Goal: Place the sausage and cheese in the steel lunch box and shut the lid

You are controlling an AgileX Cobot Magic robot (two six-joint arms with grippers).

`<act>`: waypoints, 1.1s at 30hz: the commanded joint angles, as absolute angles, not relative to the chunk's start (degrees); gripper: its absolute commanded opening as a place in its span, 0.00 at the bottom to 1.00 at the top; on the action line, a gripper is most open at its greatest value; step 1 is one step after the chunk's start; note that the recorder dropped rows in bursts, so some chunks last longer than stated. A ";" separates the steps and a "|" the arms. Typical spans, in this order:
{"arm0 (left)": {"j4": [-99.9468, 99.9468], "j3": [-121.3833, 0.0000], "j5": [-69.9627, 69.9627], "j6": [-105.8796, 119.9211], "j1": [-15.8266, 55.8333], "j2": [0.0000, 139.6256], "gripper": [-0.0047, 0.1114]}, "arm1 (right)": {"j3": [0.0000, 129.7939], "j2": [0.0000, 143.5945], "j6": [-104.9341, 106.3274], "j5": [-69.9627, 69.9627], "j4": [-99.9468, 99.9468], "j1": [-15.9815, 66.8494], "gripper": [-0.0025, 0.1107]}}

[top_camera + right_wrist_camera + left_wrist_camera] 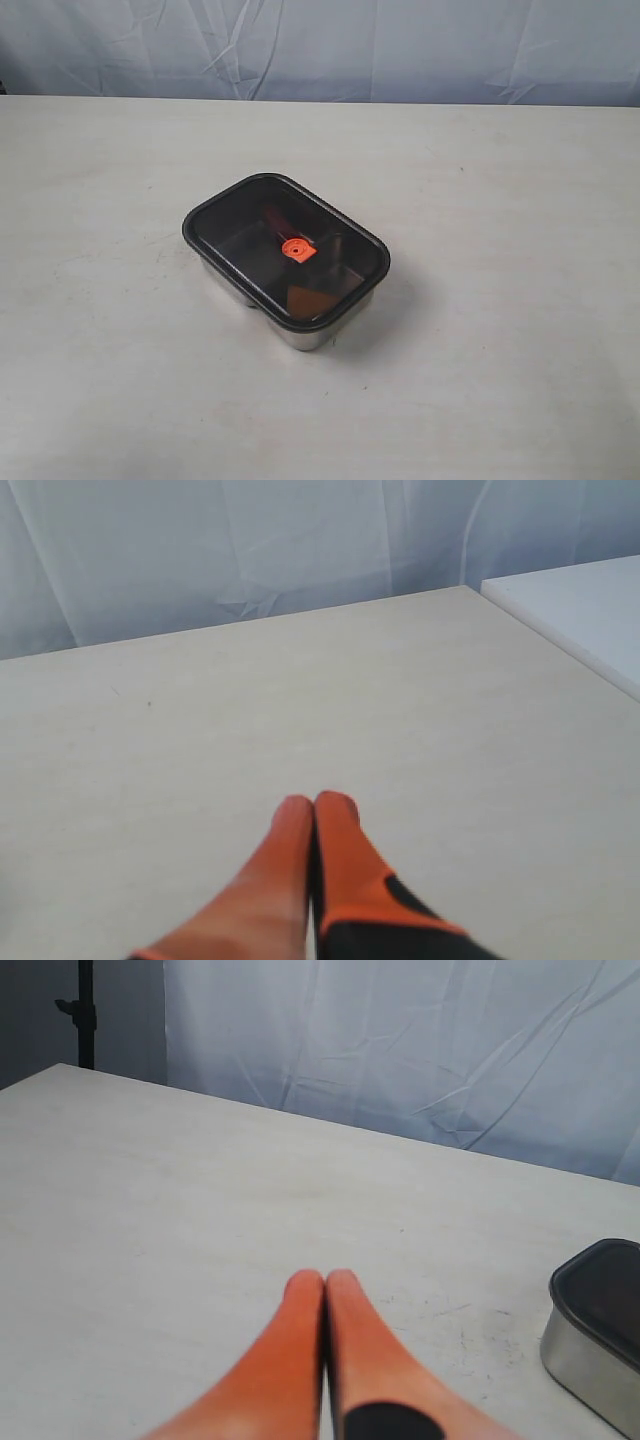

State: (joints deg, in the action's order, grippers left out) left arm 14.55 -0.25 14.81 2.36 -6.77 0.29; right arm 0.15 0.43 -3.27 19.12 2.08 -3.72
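The steel lunch box (312, 330) stands near the middle of the table with the dark lid (240, 215) seated on it, its orange valve (298, 249) at the centre. Through the lid I make out the dark red sausage (275, 221) and the yellow-orange cheese (305, 298) inside. Neither arm shows in the exterior view. My left gripper (324, 1278) is shut with nothing between its orange fingers, above bare table, and a corner of the lunch box (585, 1365) with its lid (605, 1285) shows off to one side. Also shut and holding nothing, my right gripper (314, 802) sees only table.
A pale wrinkled cloth (320, 45) hangs behind the table's far edge. A black stand (83, 1010) rises past the table corner in the left wrist view. A white surface (580, 610) adjoins the table in the right wrist view.
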 commanded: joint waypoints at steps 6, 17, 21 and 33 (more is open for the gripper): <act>14.26 0.00 14.18 2.10 -6.56 0.00 0.04 | 0.00 0.00 -3.06 18.81 1.95 -3.98 0.01; 14.26 0.00 14.18 2.10 -6.56 0.00 0.04 | 0.00 0.00 -3.06 18.46 1.95 -3.98 0.01; 14.26 0.00 14.18 2.10 -6.56 0.00 0.04 | 0.00 0.00 -3.06 18.46 1.95 -3.98 0.01; 14.26 0.00 14.18 2.10 -5.50 0.00 0.04 | 0.00 0.00 -3.06 18.46 1.95 -3.98 0.01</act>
State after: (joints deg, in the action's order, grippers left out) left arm 14.55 -0.25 14.81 2.36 -5.88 0.29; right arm 0.15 0.43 -3.27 19.12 2.08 -3.72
